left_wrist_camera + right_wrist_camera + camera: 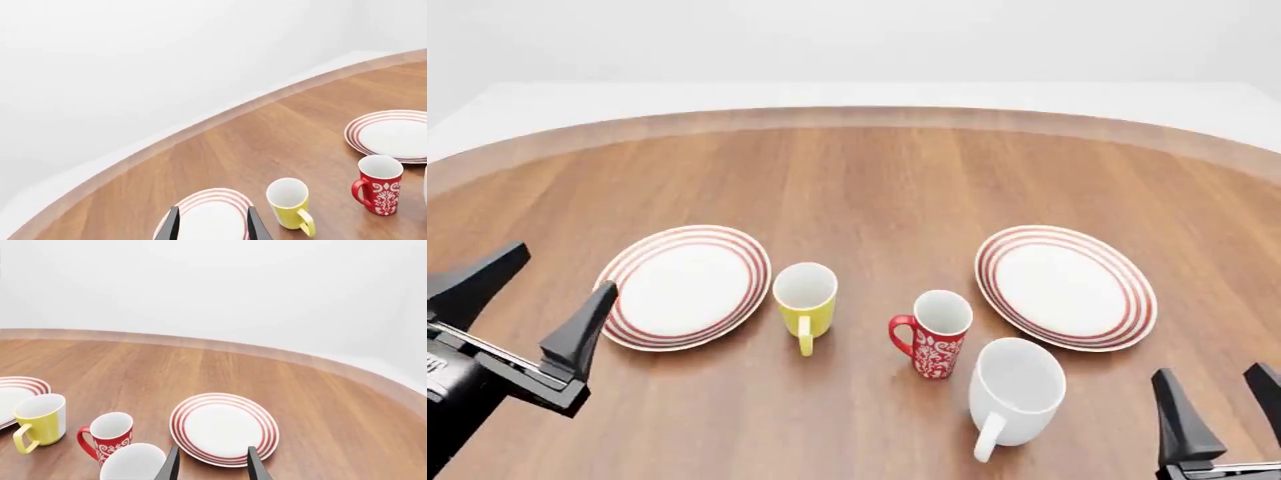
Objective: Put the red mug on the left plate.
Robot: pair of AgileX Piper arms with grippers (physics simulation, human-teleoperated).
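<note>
Both grippers, left (523,290) and right (1221,405), spread and empty; I'd take the upright red floral mug (936,333), near the red-ringed white right plate.

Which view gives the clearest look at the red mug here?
The front view: the red mug stands whole, upright near the table's middle, handle and white swirls visible. The left wrist view also shows it whole but near the frame's edge. In the right wrist view the white mug hides its base.
</note>
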